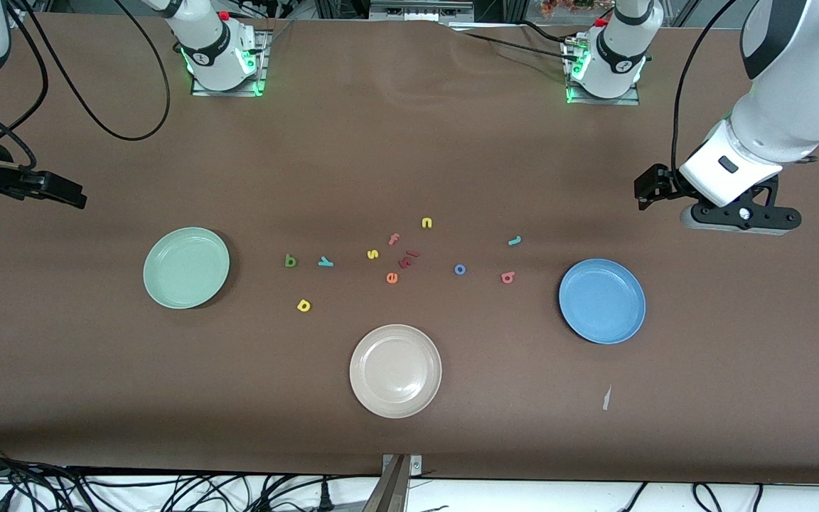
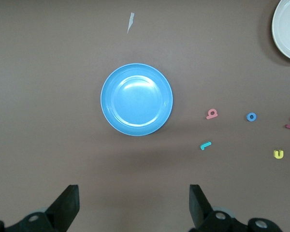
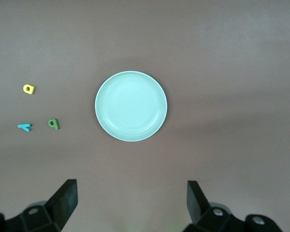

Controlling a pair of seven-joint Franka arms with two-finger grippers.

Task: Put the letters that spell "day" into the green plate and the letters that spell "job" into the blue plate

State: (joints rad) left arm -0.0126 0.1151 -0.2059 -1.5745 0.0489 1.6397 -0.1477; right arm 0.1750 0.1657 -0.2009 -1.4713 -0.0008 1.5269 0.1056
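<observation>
The green plate (image 1: 186, 267) (image 3: 131, 106) lies empty toward the right arm's end, the blue plate (image 1: 601, 301) (image 2: 137, 99) empty toward the left arm's end. Between them on the table lie the dark green "a" (image 1: 290, 262), teal "y" (image 1: 325, 262) and yellow "d" (image 1: 303, 306), then the blue "o" (image 1: 460, 269), coral "b" (image 1: 507, 277) and teal "j" (image 1: 515, 241). My left gripper (image 2: 134, 205) hangs open and empty over bare table by the blue plate. My right gripper (image 3: 132, 203) hangs open and empty by the green plate.
A beige plate (image 1: 395, 370) sits nearest the front camera. Other letters cluster mid-table: yellow "s" (image 1: 372, 254), yellow "n" (image 1: 426, 222), reddish "f" (image 1: 394, 239), orange "e" (image 1: 392, 278), dark red pieces (image 1: 408, 259). A paper scrap (image 1: 606, 398) lies near the blue plate.
</observation>
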